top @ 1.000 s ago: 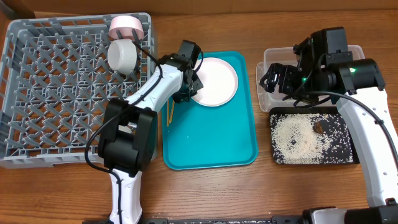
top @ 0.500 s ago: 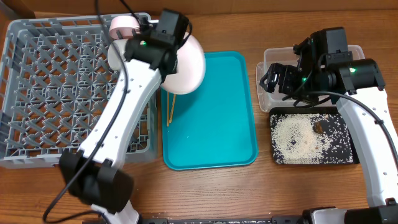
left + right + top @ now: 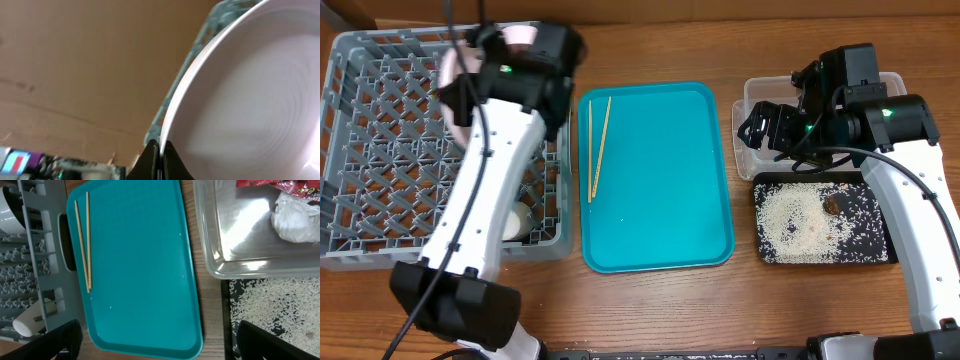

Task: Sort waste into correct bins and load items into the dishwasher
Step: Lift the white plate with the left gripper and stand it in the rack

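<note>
The left end effector [image 3: 160,150], clamped on the rim of the plate [image 3: 250,100], has carried it from the teal tray [image 3: 670,200] to above the dish rack [image 3: 380,150] at the left edge of the tabletop [image 3: 770,310], baring the chopsticks [image 3: 597,145]; racking appears next.

The overhead camera looks straight down from high above and takes in the whole table [image 3: 770,310]: dish rack [image 3: 380,150] left, teal tray [image 3: 660,200] centre, clear tub [image 3: 752,100] and black tray [image 3: 868,250] right. The right wrist camera also faces down but sits nearer (mid-height). It shares the teal tray, chopsticks [image 3: 82,245], tub and rack edge with overhead. The left wrist camera sits tight against the plate [image 3: 260,90] rim, angled sideways, and shares only plate and rack.
</note>
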Tool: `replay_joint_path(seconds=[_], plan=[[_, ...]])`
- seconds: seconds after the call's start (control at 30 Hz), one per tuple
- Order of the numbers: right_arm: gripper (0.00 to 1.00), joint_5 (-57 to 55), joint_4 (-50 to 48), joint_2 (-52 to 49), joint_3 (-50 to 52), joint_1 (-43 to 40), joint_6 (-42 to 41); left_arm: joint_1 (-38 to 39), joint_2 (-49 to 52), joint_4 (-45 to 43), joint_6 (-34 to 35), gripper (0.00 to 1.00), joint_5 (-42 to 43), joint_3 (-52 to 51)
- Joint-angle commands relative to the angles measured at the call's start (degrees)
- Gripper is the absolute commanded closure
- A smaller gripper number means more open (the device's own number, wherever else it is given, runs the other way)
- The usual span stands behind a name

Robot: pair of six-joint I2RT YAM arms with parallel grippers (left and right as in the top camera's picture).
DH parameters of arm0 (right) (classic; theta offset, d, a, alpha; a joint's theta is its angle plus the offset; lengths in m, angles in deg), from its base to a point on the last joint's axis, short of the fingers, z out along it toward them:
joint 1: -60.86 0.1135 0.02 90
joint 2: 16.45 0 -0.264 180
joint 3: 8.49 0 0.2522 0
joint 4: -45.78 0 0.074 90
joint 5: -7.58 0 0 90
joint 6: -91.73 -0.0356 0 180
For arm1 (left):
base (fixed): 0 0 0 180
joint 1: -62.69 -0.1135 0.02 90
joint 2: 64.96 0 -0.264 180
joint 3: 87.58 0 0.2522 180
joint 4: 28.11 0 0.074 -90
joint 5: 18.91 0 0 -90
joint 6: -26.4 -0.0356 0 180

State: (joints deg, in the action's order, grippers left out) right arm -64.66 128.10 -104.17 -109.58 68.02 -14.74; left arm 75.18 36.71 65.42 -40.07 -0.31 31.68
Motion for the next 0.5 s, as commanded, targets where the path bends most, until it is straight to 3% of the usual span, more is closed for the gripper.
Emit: replay_joint_path(seconds=[0.0, 0.3, 0.47], plan=[[0.00, -0.2, -0.3, 0.1, -1.1, -0.1, 0.0, -3.1, -1.3, 0.0, -0.2, 0.96, -3.5, 0.3], [0.00, -0.2, -0.3, 0.1, -1.1, -0.1, 0.0, -3.6, -1.2, -3.3, 0.9, 0.96, -4.3, -7.8], [0.00, -0.2, -0.3, 0.1, -1.1, -0.1, 0.0, -3.5, -1.0, -12.9, 0.2, 0.96, -5.3, -17.7]])
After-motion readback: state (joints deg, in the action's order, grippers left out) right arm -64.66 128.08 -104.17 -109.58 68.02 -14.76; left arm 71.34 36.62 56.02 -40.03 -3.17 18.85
